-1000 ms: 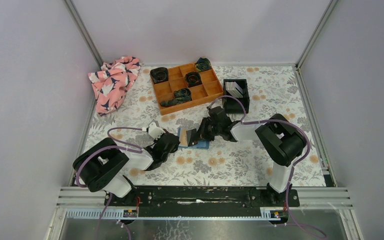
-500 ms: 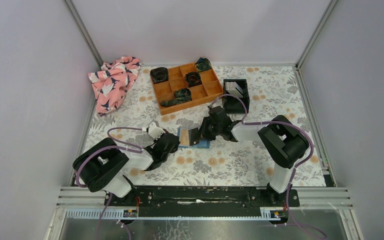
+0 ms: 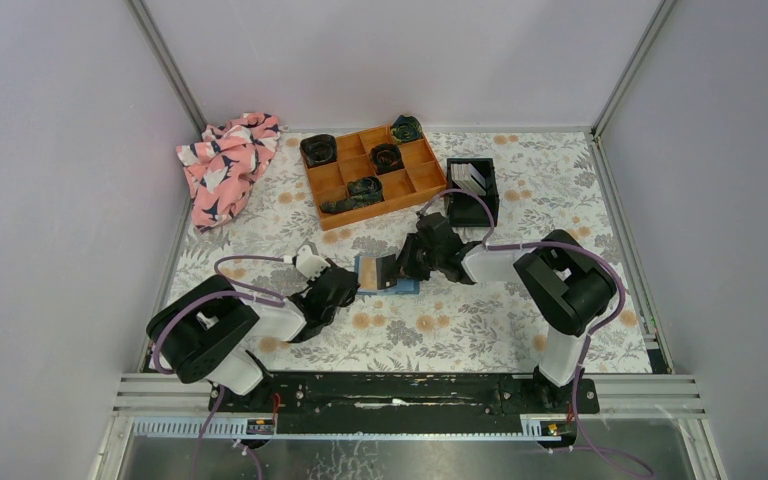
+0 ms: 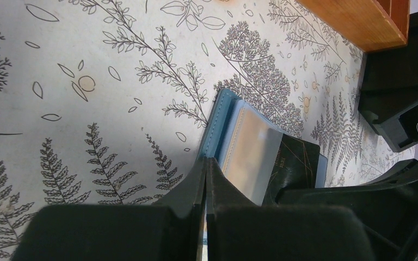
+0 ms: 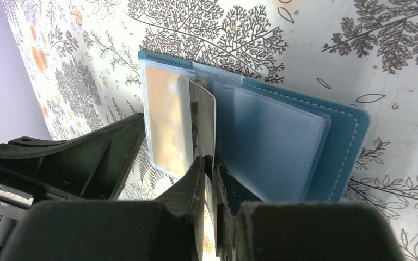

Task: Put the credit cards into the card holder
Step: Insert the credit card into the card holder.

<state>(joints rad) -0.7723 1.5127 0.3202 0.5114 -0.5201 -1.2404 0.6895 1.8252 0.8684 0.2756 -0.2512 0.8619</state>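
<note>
The teal card holder (image 3: 388,277) lies open mid-table, its clear sleeves fanned (image 5: 272,141). My right gripper (image 5: 209,163) is shut on a dark credit card (image 5: 202,117) with gold lines (image 4: 296,163). The card's far end sits behind a tan-tinted clear sleeve (image 5: 166,119). My left gripper (image 4: 206,161) is shut, its tips at the holder's teal left edge (image 4: 217,122). Whether they pinch anything cannot be told. In the top view the two grippers (image 3: 352,285) (image 3: 402,268) meet over the holder from either side. More pale credit cards (image 3: 468,178) stand in a black bin (image 3: 490,200).
An orange compartment tray (image 3: 415,190) with dark rolled items sits behind the holder, its corner (image 4: 359,22) in the left wrist view beside the black bin (image 4: 392,92). A pink patterned cloth (image 3: 225,165) lies at the back left. Grey walls close in both sides.
My right gripper has edged left with the card, sliding it further under the sleeve, and the raised sleeve has tipped flatter. The left arm has stayed put.
</note>
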